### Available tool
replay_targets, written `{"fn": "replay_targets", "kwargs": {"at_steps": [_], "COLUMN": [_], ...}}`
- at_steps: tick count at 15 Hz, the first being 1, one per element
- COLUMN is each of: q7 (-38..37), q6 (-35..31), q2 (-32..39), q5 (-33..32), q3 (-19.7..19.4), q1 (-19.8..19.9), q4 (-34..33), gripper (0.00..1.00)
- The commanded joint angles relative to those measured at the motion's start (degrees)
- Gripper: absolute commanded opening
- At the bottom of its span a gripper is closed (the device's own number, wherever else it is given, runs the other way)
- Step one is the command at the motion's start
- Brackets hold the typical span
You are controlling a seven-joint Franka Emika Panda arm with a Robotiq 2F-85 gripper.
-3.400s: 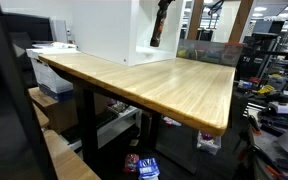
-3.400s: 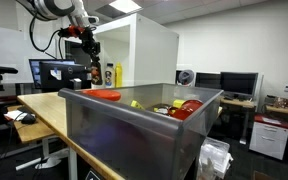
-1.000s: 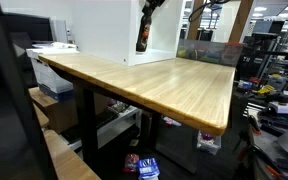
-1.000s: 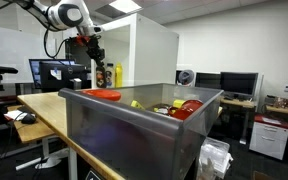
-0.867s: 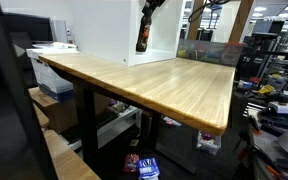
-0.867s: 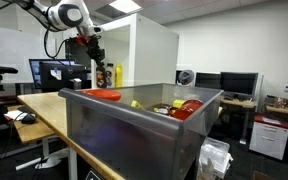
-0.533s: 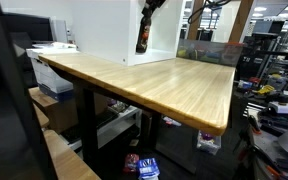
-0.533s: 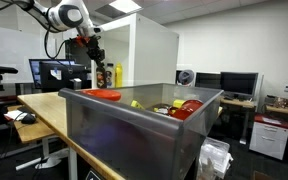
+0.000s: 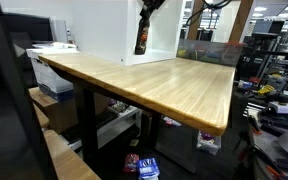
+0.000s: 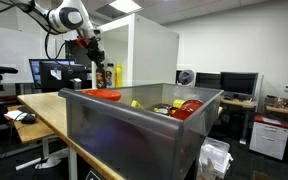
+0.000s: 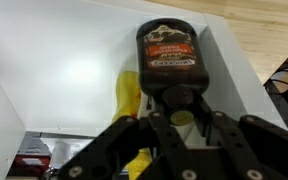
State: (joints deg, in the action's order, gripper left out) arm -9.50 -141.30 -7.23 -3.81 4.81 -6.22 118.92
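Note:
My gripper point(image 11: 178, 103) is shut on the neck of a dark sauce bottle point(image 11: 170, 58) with an orange-brown label. The bottle hangs cap-up from the gripper in both exterior views point(image 9: 141, 40) point(image 10: 99, 76), just inside the open front of a white cabinet point(image 9: 99, 30). In the wrist view a yellow bottle point(image 11: 129, 97) lies close beside the dark one against the cabinet's white inner surface point(image 11: 54, 70). The gripper point(image 10: 92, 58) comes down from the arm above.
A grey plastic bin point(image 10: 134, 135) with red and yellow items fills the foreground in an exterior view. Monitors point(image 10: 44, 72) and desk clutter stand behind the arm. Storage boxes sit under the table point(image 9: 54, 95), which drops off at its front edge point(image 9: 219, 125).
Since a few seconds ago the gripper has carried the dark bottle sideways and lower to the front of the white cabinet. Over the last second it has hardly moved.

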Motion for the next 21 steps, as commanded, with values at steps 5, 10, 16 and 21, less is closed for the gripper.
{"fn": "replay_targets", "kwargs": {"at_steps": [5,10,16,21], "q7": [-1.3,-1.8,-0.3,2.7], "q6": [-2.3,-3.8,-1.2,4.5], "q2": [1.3,1.2,-1.3,-5.9], "q5": [-1.7,-2.7,-1.7,-0.4], "q3": [0.6,0.6,0.5,0.2], "q1": [1.2,1.4,1.0,0.6], "q4": [-0.4,0.1,1.3,3.2], "gripper": [0.59,0.84,1.0,1.0]}}
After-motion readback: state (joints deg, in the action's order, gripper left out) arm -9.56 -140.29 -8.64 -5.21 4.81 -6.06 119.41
